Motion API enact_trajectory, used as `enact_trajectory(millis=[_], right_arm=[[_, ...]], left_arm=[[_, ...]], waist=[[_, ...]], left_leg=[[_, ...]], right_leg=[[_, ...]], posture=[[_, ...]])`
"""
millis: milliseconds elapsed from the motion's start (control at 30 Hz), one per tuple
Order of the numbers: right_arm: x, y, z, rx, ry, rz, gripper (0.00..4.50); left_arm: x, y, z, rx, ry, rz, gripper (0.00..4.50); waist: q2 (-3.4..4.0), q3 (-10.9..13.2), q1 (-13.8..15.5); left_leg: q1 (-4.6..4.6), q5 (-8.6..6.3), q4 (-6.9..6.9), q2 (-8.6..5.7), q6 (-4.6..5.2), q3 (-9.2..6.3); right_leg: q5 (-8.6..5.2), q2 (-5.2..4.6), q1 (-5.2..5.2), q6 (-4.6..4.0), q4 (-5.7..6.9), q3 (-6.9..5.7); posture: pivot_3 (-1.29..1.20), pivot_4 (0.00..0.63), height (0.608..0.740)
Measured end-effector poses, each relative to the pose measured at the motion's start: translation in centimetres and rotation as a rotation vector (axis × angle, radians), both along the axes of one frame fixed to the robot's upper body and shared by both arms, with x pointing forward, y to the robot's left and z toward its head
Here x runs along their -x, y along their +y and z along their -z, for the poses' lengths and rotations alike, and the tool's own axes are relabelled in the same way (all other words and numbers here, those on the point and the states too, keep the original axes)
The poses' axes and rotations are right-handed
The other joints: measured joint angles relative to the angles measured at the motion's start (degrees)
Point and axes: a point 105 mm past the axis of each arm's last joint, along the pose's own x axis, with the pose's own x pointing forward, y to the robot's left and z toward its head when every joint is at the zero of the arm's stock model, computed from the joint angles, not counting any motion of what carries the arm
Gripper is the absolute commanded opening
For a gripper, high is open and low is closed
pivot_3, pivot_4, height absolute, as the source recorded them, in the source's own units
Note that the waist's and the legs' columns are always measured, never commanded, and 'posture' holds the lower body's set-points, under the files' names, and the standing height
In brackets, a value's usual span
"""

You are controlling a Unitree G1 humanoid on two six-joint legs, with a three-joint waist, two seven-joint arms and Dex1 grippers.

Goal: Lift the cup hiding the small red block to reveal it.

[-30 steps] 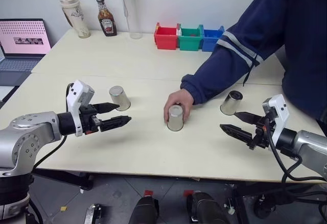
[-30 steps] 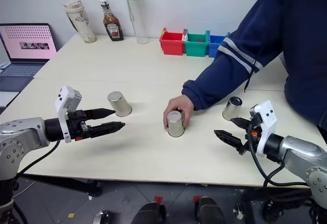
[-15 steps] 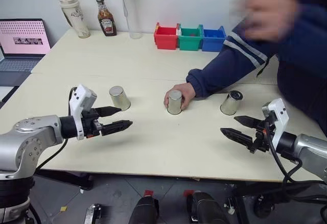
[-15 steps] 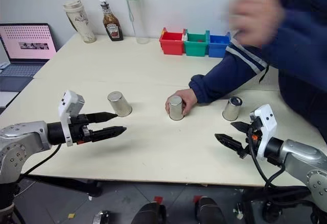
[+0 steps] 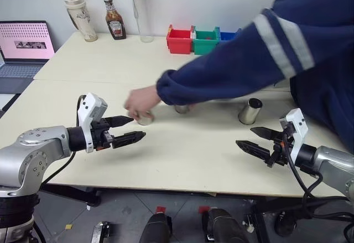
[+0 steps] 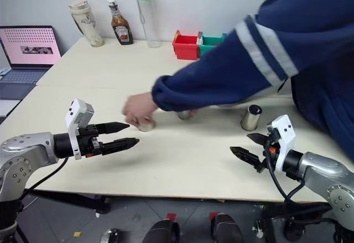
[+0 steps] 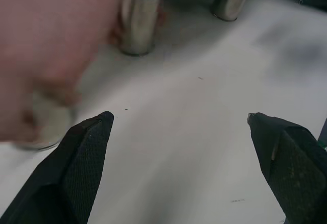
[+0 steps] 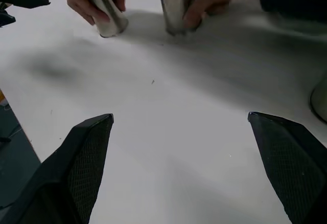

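Pale table (image 5: 182,154), white wall behind. Left gripper (image 5: 128,129) and right gripper (image 5: 255,141) both hang spread apart, grasping nothing. A person's hands (image 5: 141,101) cover two silver cups; a third cup (image 5: 250,110) stands free. The small red block is hidden, so choosing must wait.

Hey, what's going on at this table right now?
A person is shuffling upside-down silver cups: one hand covers the left cup, the other holds the middle cup. A third cup stands untouched. The left gripper and right gripper hover open over the table, holding nothing.
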Motion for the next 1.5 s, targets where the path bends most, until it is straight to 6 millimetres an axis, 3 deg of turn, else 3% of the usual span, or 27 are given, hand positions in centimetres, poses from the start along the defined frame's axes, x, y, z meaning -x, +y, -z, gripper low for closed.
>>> enact_trajectory(millis=[500,633,800,1033,1133,1300,1500], right_arm=[[-0.2,-0.2,-0.2,0.010,-0.013,-0.023,4.47],[0.3,1.3,0.0,0.039,-0.026,-0.110,4.47],[0.6,4.7,-2.4,0.013,-0.152,-0.267,4.47],[0.3,5.4,-2.7,0.036,-0.198,-0.310,4.47],[0.0,5.4,-2.3,0.043,-0.190,-0.305,4.47],[-0.2,5.7,-2.5,0.033,-0.200,-0.296,4.47],[-0.2,5.5,-2.5,0.037,-0.201,-0.245,4.47]], left_arm=[[-0.1,0.8,0.3,-0.022,-0.031,-0.056,4.50],[-0.4,2.6,-0.4,-0.045,-0.092,-0.146,4.50],[-0.4,5.0,0.0,-0.058,-0.138,-0.302,4.50],[-1.5,7.6,1.1,-0.060,-0.263,-0.556,4.50],[-2.0,6.9,2.1,-0.022,-0.276,-0.601,4.50],[-3.9,4.0,3.1,0.032,-0.294,-0.580,4.50],[-6.4,2.9,4.6,-0.025,-0.318,-0.577,4.50]], waist=[[0.00,0.00,0.00],[0.01,-0.01,-0.17],[0.01,-0.01,-0.19],[-0.07,-0.06,0.48],[-0.10,-0.08,0.52],[-0.12,-0.08,0.82],[-0.12,-0.09,1.11]], left_leg=[[0.01,0.00,0.00,0.02,0.00,-0.02],[0.06,0.00,0.00,0.04,0.00,0.01],[0.07,0.00,0.00,0.10,0.00,-0.02],[0.02,0.00,0.05,-0.09,0.00,0.00],[-0.02,0.00,0.09,-0.12,-0.01,0.00],[0.01,0.01,0.15,-0.10,-0.01,-0.01],[0.03,0.01,0.14,-0.05,-0.01,-0.01]], right_leg=[[0.00,0.00,0.00,0.00,0.03,-0.02],[0.00,-0.01,0.00,-0.01,0.04,0.02],[0.00,-0.02,0.00,-0.01,0.06,-0.01],[0.03,-0.31,0.04,0.03,0.03,-0.03],[0.07,-0.35,0.05,0.09,0.01,-0.03],[0.09,-0.30,0.08,0.11,0.08,-0.04],[0.09,-0.16,0.06,0.10,0.13,-0.02]], posture=[[0.00,0.150,0.740],[0.00,0.150,0.740],[0.00,0.150,0.740],[0.00,0.150,0.740],[0.00,0.150,0.740],[0.00,0.150,0.740],[0.00,0.150,0.740]])
